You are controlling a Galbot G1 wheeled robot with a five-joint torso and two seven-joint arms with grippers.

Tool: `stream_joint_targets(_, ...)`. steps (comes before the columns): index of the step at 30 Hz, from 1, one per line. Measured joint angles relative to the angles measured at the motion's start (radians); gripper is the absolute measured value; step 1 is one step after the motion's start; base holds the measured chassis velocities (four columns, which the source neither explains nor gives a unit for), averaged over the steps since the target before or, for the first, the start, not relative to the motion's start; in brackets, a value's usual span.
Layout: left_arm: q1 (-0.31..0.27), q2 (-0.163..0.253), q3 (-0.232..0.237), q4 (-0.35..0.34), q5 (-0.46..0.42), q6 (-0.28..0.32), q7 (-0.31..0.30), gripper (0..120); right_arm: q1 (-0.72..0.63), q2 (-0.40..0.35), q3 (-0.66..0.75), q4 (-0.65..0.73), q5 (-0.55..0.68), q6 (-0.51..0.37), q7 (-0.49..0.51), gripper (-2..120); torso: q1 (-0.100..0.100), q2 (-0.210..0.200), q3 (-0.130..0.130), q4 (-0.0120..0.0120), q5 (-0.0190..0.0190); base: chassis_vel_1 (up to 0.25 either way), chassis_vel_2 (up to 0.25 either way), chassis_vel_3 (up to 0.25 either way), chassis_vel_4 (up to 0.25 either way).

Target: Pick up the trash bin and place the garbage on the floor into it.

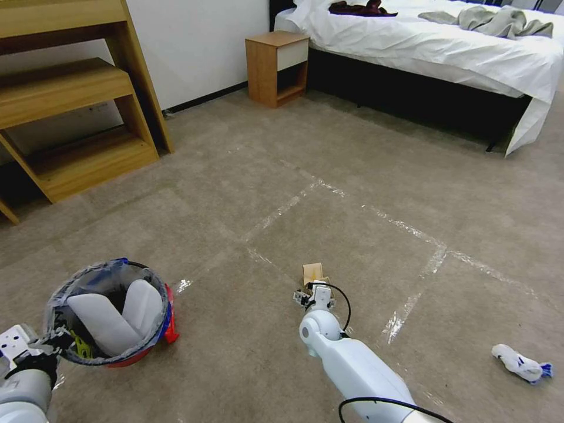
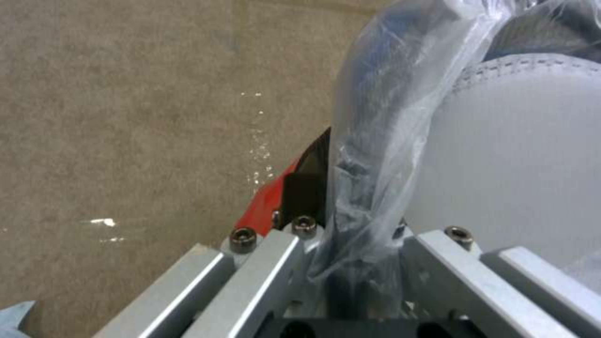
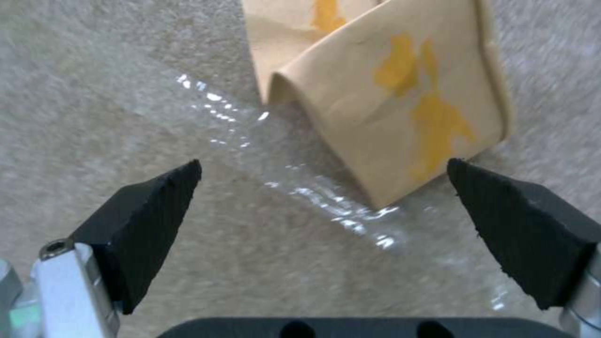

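Left tool: clamped on the rim of the small round red-and-blue trash bin with its crinkled grey plastic liner, held at the robot's left, two flat white slippers inside.
Right tool: spread wide, arm stretched forward and down, hovering just short of the bag.
Tan paper bag: folded, lying on the taped beige carpet floor; likely light, limp, crushable; best pinched at its raised fold.
Crumpled white tissue: well apart, to the right.

Right arm at the bottom center is glossy white with rounded joints and a thin black cable looping off it. The right gripper has wedge-shaped black rubber pads on silver brackets. The left gripper is ribbed silver metal with dark hex screws.
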State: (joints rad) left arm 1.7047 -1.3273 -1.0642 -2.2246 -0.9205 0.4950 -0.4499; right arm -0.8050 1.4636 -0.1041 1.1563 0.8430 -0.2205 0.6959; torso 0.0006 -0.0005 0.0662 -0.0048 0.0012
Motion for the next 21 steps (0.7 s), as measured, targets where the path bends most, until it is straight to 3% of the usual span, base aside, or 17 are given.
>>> stream_joint_targets(21,0.026,-0.012,0.001,-0.015,0.010,-0.016,0.011,1,0.096,0.118,0.121,-0.136,0.060,0.068,-0.072,100,0.000,0.000,0.000,0.0000,0.0002,0.000,0.000,0.000,0.000)
